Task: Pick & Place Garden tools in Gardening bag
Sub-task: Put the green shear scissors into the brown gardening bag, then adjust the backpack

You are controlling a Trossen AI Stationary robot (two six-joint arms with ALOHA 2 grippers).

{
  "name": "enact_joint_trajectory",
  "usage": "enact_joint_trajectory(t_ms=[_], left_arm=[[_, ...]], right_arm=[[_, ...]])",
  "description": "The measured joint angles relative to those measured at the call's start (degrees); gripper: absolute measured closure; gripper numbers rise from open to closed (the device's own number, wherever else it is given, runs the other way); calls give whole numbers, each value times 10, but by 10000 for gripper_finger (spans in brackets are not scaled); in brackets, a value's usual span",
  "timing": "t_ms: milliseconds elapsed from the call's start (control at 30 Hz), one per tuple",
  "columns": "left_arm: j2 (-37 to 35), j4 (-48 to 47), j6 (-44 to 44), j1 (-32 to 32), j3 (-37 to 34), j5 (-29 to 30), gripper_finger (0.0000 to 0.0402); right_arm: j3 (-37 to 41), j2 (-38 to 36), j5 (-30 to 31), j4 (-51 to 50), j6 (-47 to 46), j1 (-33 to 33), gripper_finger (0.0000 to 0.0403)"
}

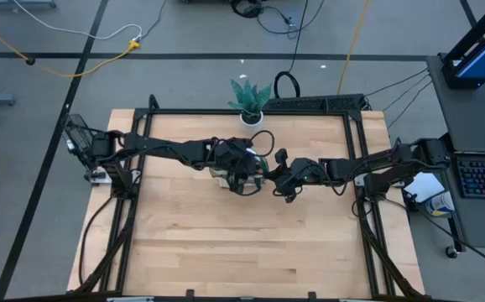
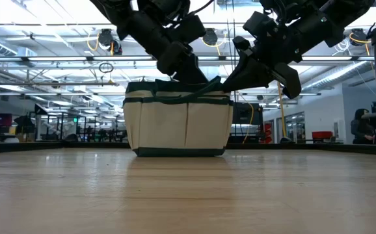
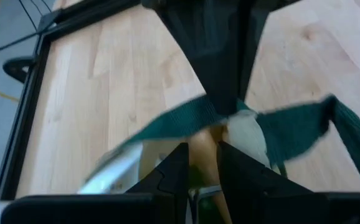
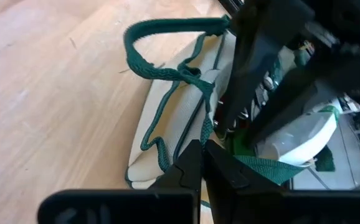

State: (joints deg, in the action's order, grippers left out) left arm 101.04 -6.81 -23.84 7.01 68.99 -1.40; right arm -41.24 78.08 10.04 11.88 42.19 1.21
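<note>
I'm seeing the bag (image 2: 177,123) sitting mid-desk (image 1: 226,252), nearer the far edge. My left gripper (image 3: 202,163) is hanging over its mouth, fingers part open at a wooden tool handle (image 3: 203,149). My right gripper (image 4: 203,163) is pinching the bag's green strap (image 4: 167,31), fingers closed.

Gardening bag (image 2: 175,127): beige fabric panels with dark green trim, just below both grippers.
Bag handle (image 4: 167,28): dark green woven webbing.
Tool handle (image 3: 203,152): tan wood, between the black fingers of the left gripper (image 3: 202,165).
Table (image 1: 226,252): pale wood planks.
Potted plant (image 1: 249,96): green leaves, white pot.
</note>
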Motion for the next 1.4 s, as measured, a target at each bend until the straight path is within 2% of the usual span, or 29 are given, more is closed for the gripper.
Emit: enact_joint_trajectory(t_ms=[100, 367, 567, 767, 867, 1100, 1267, 1400], left_arm=[[-7, -20, 4, 1, 0, 2, 314], [-10, -11, 19, 1, -1, 2, 314], [-59, -24, 28, 1, -2, 13, 314], [-121, -75, 50, 0, 0, 75, 314], [-149, -140, 81, 1, -1, 99, 314], [-174, -264, 164, 15, 0, 109, 314], [-170, -273, 169, 33, -1, 109, 314], [-163, -250, 169, 56, 0, 109, 314]], right_arm=[[0, 0, 19, -5, -8, 0, 403], [0, 0, 19, 2, -10, 0, 403], [0, 0, 18, 4, -59, 0, 398], [-1, -1, 21, 19, -102, 0, 355], [-1, -1, 21, 29, -102, 0, 328], [-1, -1, 12, 84, -103, 3, 272], [-1, -1, -74, 97, -108, 4, 253], [-1, -1, -71, 91, -139, 4, 254]])
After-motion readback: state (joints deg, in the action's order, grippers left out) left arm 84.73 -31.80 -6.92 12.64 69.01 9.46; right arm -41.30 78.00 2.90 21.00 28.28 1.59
